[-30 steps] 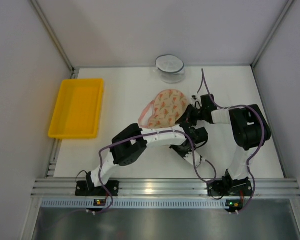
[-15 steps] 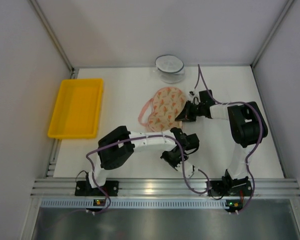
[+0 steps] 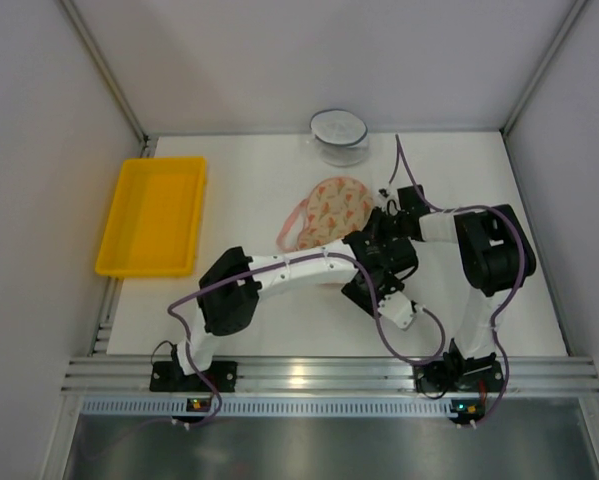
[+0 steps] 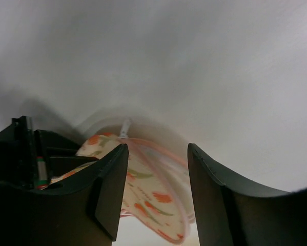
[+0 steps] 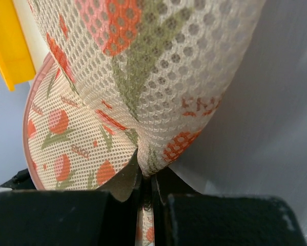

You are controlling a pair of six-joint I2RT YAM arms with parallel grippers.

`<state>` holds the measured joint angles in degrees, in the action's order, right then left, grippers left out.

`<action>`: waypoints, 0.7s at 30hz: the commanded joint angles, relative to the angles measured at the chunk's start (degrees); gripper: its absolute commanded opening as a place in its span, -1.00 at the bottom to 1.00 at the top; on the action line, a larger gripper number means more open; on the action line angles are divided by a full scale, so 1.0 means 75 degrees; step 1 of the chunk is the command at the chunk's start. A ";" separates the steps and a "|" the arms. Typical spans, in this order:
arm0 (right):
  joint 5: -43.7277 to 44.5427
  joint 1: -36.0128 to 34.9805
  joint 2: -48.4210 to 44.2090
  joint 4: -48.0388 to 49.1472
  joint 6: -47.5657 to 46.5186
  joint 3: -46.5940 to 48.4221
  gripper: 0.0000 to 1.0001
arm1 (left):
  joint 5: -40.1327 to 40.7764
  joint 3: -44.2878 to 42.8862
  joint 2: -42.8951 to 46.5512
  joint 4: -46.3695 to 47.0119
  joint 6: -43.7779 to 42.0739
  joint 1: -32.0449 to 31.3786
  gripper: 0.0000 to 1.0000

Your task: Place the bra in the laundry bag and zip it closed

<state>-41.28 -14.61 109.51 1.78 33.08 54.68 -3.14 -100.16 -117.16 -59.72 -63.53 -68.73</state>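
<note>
Left tool [image 4: 157, 154], gaping, has swung back to the laundry bag [image 3: 334, 212] pinched by the right tool [image 5: 145, 180], seemingly to zip.

Pale grey panel walls [image 3: 279, 60] enclose a flat white table [image 3: 229, 170], edged by a ribbed aluminium rail [image 3: 309, 378]; the light is soft and even.

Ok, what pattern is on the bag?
The bag is cream mesh, orange-pink flowers, green stems; best in right wrist view.

The laundry bag [image 5: 158, 77] was soft, open-weave mesh cloth. At nine o'clock, the yellow tray [image 3: 144, 268] looked smooth plastic; the table [image 3: 239, 185] was matt white.
</note>
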 commanded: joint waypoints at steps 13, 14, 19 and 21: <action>0.0229 -0.0653 -0.0820 0.0021 0.0054 -0.0282 -1.00 | 0.2562 -0.1833 -0.2389 -0.0381 -0.0424 0.0094 0.08; 0.0253 -0.0665 -0.0821 -0.0003 0.0008 -0.0305 -1.00 | 0.2667 -0.1821 -0.2436 -0.0427 -0.0424 0.0094 0.08; 0.0359 -0.0665 -0.0868 -0.0027 -0.0051 -0.0423 -1.00 | 0.2879 -0.1821 -0.2565 -0.0532 -0.0331 0.0082 -0.13; 0.0394 -0.0653 -0.0891 -0.0073 -0.0110 -0.0423 -1.00 | 0.2903 -0.1821 -0.2612 -0.0696 -0.0249 0.0082 -0.23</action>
<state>-39.00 -18.74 105.80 1.61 33.67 52.05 16.03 -112.09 -135.70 -62.00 -65.78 -68.18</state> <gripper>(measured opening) 0.031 0.408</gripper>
